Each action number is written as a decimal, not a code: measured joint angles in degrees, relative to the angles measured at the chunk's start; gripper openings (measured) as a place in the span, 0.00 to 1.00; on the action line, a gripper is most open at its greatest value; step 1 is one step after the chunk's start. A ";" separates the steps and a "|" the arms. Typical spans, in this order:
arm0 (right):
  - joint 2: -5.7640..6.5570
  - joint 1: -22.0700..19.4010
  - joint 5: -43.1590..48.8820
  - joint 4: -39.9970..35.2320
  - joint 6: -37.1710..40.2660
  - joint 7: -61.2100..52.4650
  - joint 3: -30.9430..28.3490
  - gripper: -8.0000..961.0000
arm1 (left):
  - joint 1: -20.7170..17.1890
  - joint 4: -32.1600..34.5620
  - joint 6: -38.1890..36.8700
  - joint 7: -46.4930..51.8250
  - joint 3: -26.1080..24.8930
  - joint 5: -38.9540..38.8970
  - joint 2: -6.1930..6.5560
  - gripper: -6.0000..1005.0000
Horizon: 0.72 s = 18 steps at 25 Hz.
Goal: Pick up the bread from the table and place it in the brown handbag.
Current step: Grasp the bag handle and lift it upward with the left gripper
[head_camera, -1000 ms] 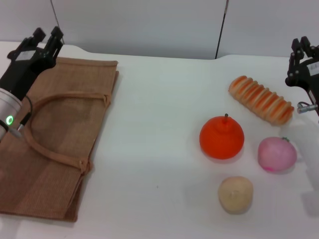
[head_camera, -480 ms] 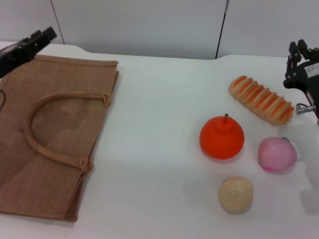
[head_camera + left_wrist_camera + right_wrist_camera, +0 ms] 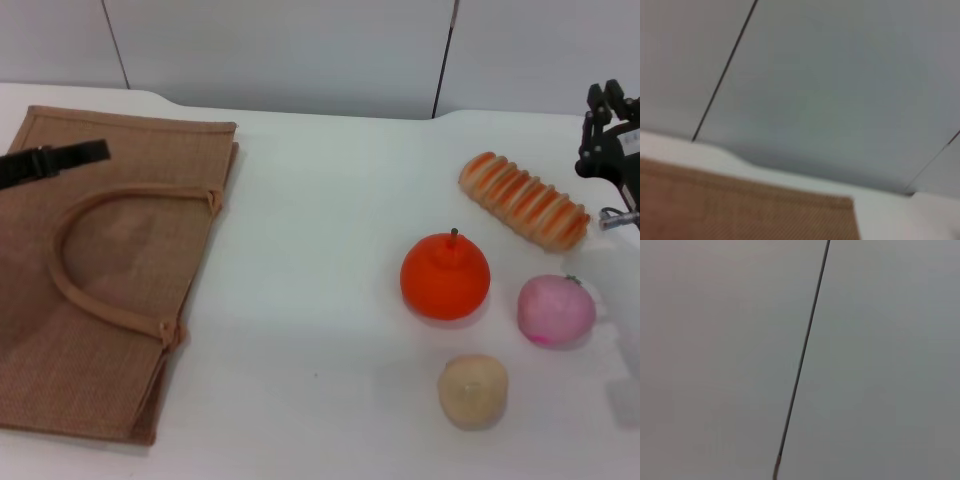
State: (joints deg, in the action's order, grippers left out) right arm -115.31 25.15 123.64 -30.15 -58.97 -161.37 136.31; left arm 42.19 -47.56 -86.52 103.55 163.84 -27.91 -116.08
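The bread (image 3: pixel 523 200), a striped orange-and-tan loaf, lies at the far right of the white table (image 3: pixel 320 200). The brown handbag (image 3: pixel 110 270) lies flat on the left side, its loop handle on top; the left wrist view shows its far edge (image 3: pixel 740 215). My left gripper (image 3: pixel 60 158) shows as a dark bar reaching in from the left edge over the bag's far part. My right gripper (image 3: pixel 606 98) hangs at the right edge, just right of and beyond the bread, shut and holding nothing. The right wrist view shows only the wall.
An orange fruit (image 3: pixel 445 276) sits in front of the bread, with a pink round fruit (image 3: pixel 556 310) to its right and a small beige ball (image 3: pixel 473 390) nearer the front. A grey panelled wall stands behind the table.
My left arm has swung off the bag's far left corner and mostly out of view, leaving a dark bar at the left edge. The right gripper has barely shifted.
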 joint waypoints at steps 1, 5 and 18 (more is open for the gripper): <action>0.00 0.00 -0.02 0.29 0.00 0.00 -0.02 0.14 | 0.36 -1.04 -0.14 0.95 0.02 1.69 0.05 0.51; 0.00 -0.01 -0.07 0.96 0.00 0.00 -0.11 0.15 | 1.99 -4.65 -0.37 4.46 0.15 7.97 0.38 0.51; -0.10 0.22 -0.07 1.72 0.09 0.00 -0.08 0.16 | 8.84 -5.91 1.28 13.05 0.31 30.99 2.32 0.65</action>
State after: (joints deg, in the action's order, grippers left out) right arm -115.41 25.37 123.57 -28.43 -58.88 -161.37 136.23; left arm 51.03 -53.47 -85.24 116.61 164.15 3.08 -113.76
